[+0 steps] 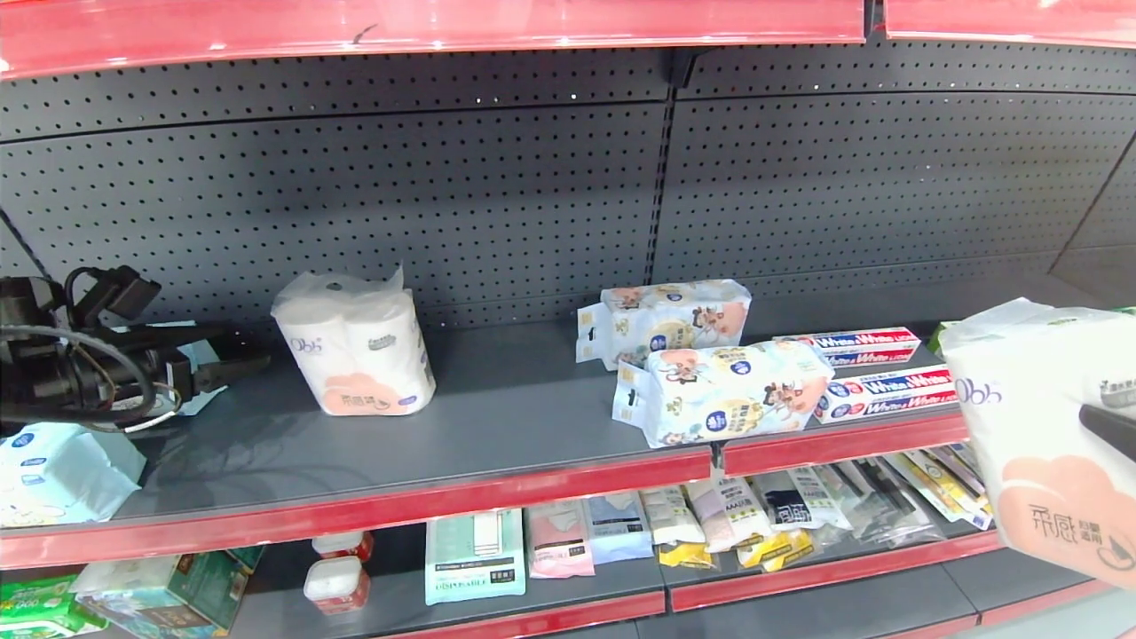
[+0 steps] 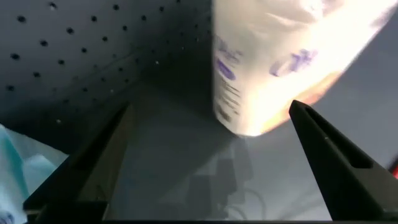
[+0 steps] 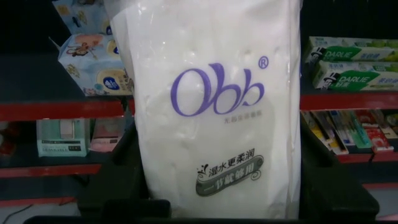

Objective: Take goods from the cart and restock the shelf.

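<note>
A pack of white toilet rolls (image 1: 355, 353) stands upright on the grey shelf (image 1: 497, 417), left of centre. My left gripper (image 1: 238, 366) hovers low over the shelf just left of this pack, open and empty. In the left wrist view its spread fingers (image 2: 329, 155) frame the same pack (image 2: 267, 68), which sits beyond the tips, untouched. A second pack of toilet rolls (image 1: 1052, 426) hangs in front of the shelf's right end. My right gripper (image 3: 214, 186) is shut on that second pack (image 3: 214, 106), gripping its lower sides.
Two packs of wipes (image 1: 723, 390) and two toothpaste boxes (image 1: 887, 390) lie on the shelf right of centre. A blue-white pack (image 1: 53, 470) lies at the far left front. The lower shelf (image 1: 568, 612) holds several small packets. Bare shelf lies between the standing rolls and the wipes.
</note>
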You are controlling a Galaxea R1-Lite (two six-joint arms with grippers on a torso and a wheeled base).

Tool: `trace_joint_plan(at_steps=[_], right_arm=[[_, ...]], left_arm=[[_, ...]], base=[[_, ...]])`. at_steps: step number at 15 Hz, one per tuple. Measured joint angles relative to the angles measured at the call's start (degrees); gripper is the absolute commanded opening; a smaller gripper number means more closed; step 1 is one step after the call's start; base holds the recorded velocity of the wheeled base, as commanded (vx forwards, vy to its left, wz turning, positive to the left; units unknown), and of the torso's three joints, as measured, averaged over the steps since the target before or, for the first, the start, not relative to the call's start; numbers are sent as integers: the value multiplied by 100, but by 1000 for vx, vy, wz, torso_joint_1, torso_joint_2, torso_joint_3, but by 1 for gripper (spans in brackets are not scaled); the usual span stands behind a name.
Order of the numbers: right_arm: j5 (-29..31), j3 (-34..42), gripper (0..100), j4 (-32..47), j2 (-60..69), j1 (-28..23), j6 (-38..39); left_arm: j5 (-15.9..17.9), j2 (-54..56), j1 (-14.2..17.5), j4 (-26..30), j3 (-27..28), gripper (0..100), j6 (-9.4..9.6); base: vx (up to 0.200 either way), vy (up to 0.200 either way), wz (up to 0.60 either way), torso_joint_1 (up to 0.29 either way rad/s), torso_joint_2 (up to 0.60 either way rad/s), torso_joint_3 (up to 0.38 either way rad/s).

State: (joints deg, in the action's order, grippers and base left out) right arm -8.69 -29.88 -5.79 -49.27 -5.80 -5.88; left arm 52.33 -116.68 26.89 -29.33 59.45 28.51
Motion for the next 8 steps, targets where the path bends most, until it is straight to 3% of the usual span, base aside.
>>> trace_joint_plan(at_steps=[3, 8], right_arm=[[108, 0, 0, 2, -6, 0, 0], [229, 4, 0, 7, -12, 0, -2]], left_arm=[[132, -188, -94, 322, 336, 100, -5], [347, -441, -219, 361, 549, 100, -5]], base=[[0, 0, 0, 0, 0, 0], [0, 0, 0, 0, 0, 0]])
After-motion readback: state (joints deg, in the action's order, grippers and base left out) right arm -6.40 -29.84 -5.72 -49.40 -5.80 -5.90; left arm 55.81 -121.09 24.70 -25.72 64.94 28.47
